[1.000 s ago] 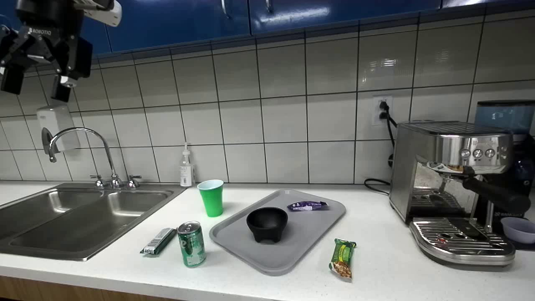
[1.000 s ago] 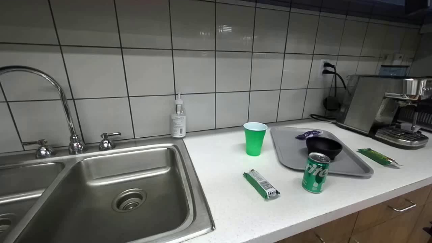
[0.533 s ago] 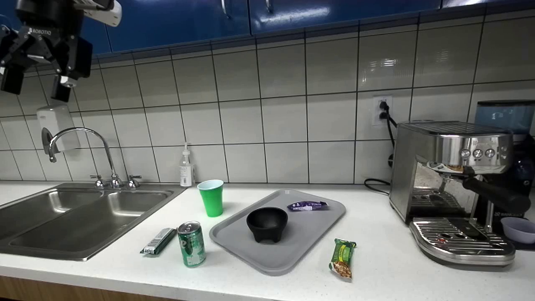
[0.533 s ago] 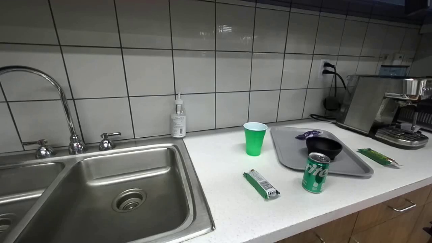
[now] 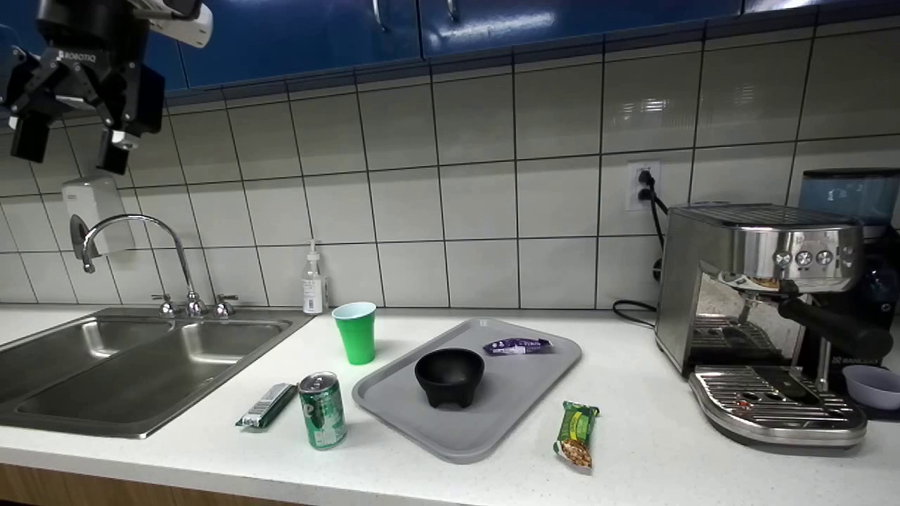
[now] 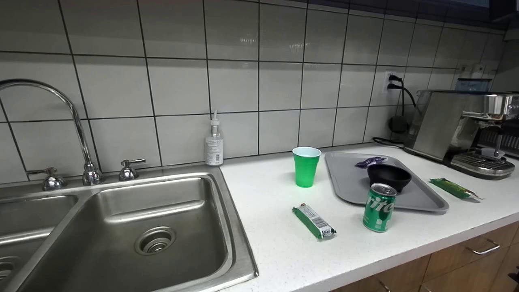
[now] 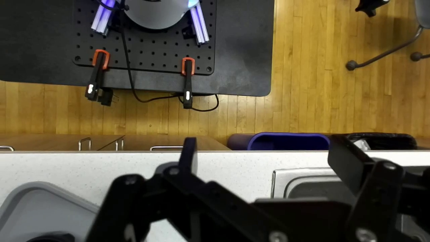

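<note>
My gripper (image 5: 70, 151) hangs high at the upper left of an exterior view, well above counter height. Its jaws stand wide open with nothing between them, as the wrist view confirms. On the counter are a green cup (image 5: 356, 336), a green soda can (image 5: 323, 411) and a green-white wrapped bar (image 6: 314, 221). Beside them lies a grey tray (image 5: 422, 422) bearing a black bowl (image 5: 450, 372) and a purple packet (image 5: 517, 346). To the tray's right rests a green-yellow snack packet (image 5: 576, 434). None of these touches the gripper.
A double sink (image 6: 239, 227) with a curved faucet (image 6: 65, 97) lies left, a soap bottle (image 6: 214, 142) against the tiles. The coffee machine (image 5: 766, 316) stands right, blue cabinets (image 5: 562, 21) overhead. The wrist view shows a black table (image 7: 245, 50) and purple bin (image 7: 289, 135) beyond the counter edge.
In the last half second my gripper has shifted slightly to the right and a touch lower in an exterior view, still open. The objects on the counter have not moved.
</note>
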You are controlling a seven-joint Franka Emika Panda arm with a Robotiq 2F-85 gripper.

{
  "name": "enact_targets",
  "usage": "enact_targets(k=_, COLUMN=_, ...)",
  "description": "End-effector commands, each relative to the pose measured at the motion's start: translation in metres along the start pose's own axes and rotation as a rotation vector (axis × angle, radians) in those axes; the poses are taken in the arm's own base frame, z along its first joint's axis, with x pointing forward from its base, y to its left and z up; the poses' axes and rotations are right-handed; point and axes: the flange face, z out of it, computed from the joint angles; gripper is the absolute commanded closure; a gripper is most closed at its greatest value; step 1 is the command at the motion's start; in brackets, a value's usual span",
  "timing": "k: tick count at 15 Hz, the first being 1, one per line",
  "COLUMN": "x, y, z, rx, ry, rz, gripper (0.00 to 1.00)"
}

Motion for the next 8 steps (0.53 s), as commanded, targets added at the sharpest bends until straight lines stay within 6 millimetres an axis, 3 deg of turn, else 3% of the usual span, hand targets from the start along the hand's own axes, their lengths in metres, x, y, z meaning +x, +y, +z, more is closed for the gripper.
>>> enact_targets(k=1, x=-0.001, y=0.031, z=0.006, rx=-0.035, ry=-0.039, rz=-0.049, gripper=0.00)
enact_targets(k=8, x=0.004, y=0.081, z=0.041, rx=-0.107, ry=-0.087, rz=-0.081, gripper=0.00)
